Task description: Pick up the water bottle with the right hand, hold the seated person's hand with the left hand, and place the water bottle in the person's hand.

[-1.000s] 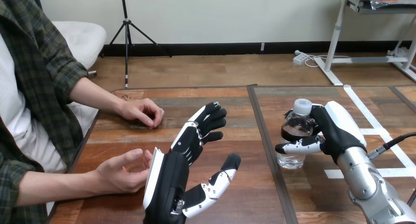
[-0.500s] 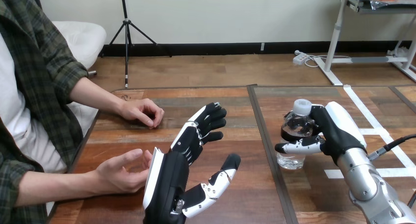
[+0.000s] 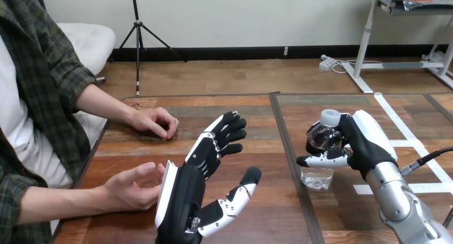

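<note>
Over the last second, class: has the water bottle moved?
Yes, slightly. The base of the water bottle has shifted nearer the robot, now level with the white tape strip, while the right hand stays curled round it.

You've got the wooden worktop (image 3: 235, 102) ahead, a dark seam (image 3: 285, 142) running down it. White tape (image 3: 385, 104) marks its right half.

You have one water bottle (image 3: 317, 175) and two robot hands, the left hand (image 3: 184, 201) and the right hand (image 3: 368, 140). You also have two human hands, the person's lower hand (image 3: 131, 188) and the person's upper hand (image 3: 155, 121), and one wooden table (image 3: 245, 102).
</note>
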Action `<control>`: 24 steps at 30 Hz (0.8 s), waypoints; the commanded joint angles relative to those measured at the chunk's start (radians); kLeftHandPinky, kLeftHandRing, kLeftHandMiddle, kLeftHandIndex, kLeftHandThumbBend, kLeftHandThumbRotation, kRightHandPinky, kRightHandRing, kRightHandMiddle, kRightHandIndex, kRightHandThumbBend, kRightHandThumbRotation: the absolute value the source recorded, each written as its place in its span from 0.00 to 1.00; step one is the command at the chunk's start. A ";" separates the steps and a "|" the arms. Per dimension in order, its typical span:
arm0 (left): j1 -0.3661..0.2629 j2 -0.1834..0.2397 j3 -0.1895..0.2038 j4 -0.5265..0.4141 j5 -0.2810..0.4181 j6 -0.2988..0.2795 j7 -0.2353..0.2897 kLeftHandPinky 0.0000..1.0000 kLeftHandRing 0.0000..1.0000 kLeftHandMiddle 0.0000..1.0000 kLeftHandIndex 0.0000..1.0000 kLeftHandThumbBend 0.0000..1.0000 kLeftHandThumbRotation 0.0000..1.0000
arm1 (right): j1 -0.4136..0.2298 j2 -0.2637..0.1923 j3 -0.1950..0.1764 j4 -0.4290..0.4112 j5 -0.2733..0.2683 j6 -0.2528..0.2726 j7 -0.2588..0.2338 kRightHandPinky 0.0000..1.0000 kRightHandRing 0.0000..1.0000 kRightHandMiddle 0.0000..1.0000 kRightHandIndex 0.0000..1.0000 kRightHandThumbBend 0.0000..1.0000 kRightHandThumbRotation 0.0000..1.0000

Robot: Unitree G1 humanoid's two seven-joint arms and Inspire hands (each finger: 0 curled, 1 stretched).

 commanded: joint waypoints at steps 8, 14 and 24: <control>0.011 -0.035 -0.010 -0.048 0.005 -0.001 0.011 0.73 0.79 0.81 0.84 0.42 0.00 | -0.036 0.011 -0.020 -0.041 0.029 -0.043 -0.036 0.49 0.46 0.49 0.50 0.76 0.00; 0.007 -0.038 -0.007 -0.042 0.005 -0.010 0.017 0.72 0.78 0.81 0.83 0.41 0.00 | -0.034 0.013 -0.022 -0.044 0.033 -0.051 -0.044 0.48 0.46 0.49 0.49 0.76 0.00; 0.004 -0.042 -0.008 -0.038 -0.004 -0.014 0.026 0.71 0.77 0.79 0.83 0.39 0.00 | -0.034 0.013 -0.025 -0.041 0.039 -0.083 -0.058 0.49 0.47 0.49 0.49 0.76 0.00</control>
